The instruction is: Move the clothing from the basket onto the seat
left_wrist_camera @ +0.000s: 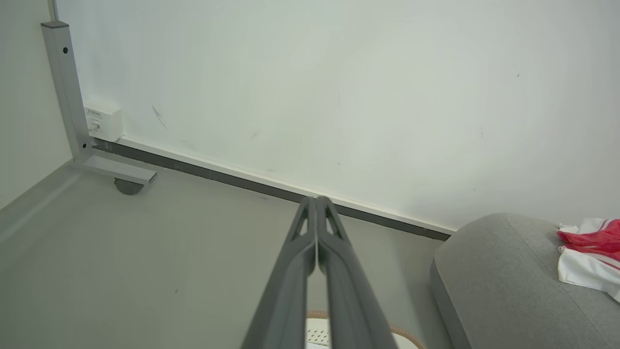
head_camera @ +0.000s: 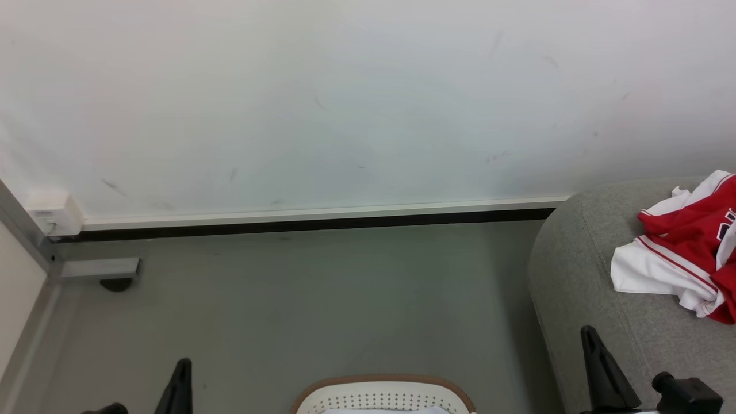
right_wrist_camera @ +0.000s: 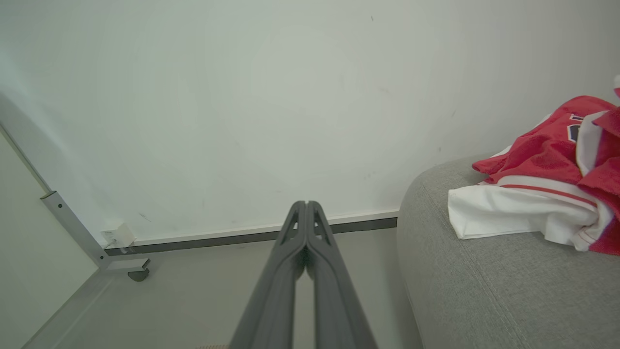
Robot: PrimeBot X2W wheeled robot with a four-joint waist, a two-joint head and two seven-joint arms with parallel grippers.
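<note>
A red and white jersey [head_camera: 687, 247] lies crumpled on the grey seat [head_camera: 581, 287] at the right; the jersey [right_wrist_camera: 542, 194] on the seat [right_wrist_camera: 484, 286] also shows in the right wrist view, and the jersey [left_wrist_camera: 588, 252] and the seat [left_wrist_camera: 503, 286] in the left wrist view. The white perforated basket [head_camera: 382, 397] with a brown rim sits at the bottom centre, a strip of pale cloth inside it. My left gripper [left_wrist_camera: 316, 199] is shut and empty, fingertip [head_camera: 183, 368] at lower left. My right gripper [right_wrist_camera: 306, 203] is shut and empty, fingertip [head_camera: 587, 336] over the seat's front.
A white wall with a baseboard [head_camera: 322, 218] runs across the back. A grey metal frame leg with a caster [head_camera: 115, 283] and a white box [head_camera: 54, 214] stand at the left corner. Grey floor [head_camera: 322, 299] lies between basket and wall.
</note>
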